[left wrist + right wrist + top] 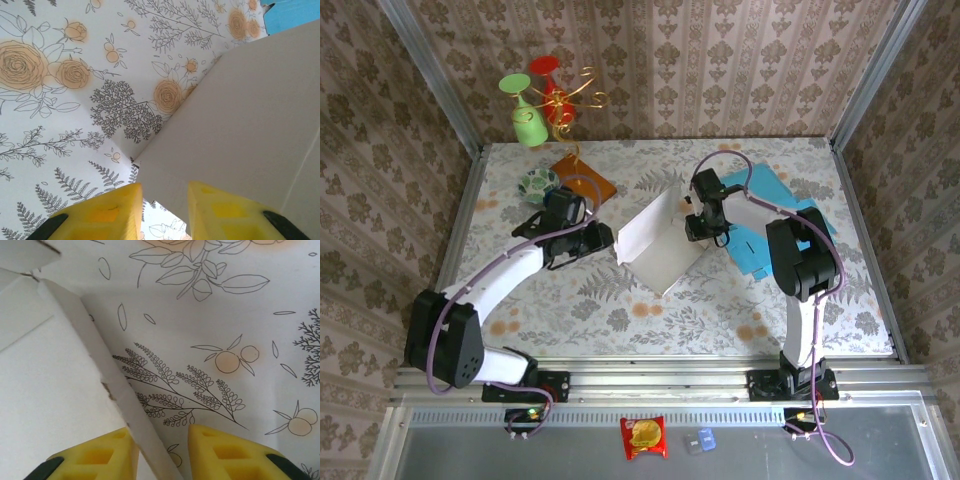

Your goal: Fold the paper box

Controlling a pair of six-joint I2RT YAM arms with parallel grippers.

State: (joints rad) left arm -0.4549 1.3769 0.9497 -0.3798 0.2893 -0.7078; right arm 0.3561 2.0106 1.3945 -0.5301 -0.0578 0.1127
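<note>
The white paper box (660, 242) lies partly folded in the middle of the flowered table, one panel raised. My left gripper (605, 240) is at its left corner. In the left wrist view the box's flat panel (240, 110) reaches down between the yellow fingers (105, 215), and table shows in the gap, so the left gripper (164, 192) is open. My right gripper (698, 228) is at the box's right side. In the right wrist view a thin wall edge of the box (107, 375) runs between the jaws beside the left finger (100, 455); the right gripper (162, 432) is open.
A blue sheet (775, 225) lies under the right arm, its corner also in the left wrist view (295, 12). An orange sheet (588, 180), a patterned bowl (538, 184) and a gold stand with a green and a red cup (545, 100) sit at the back left.
</note>
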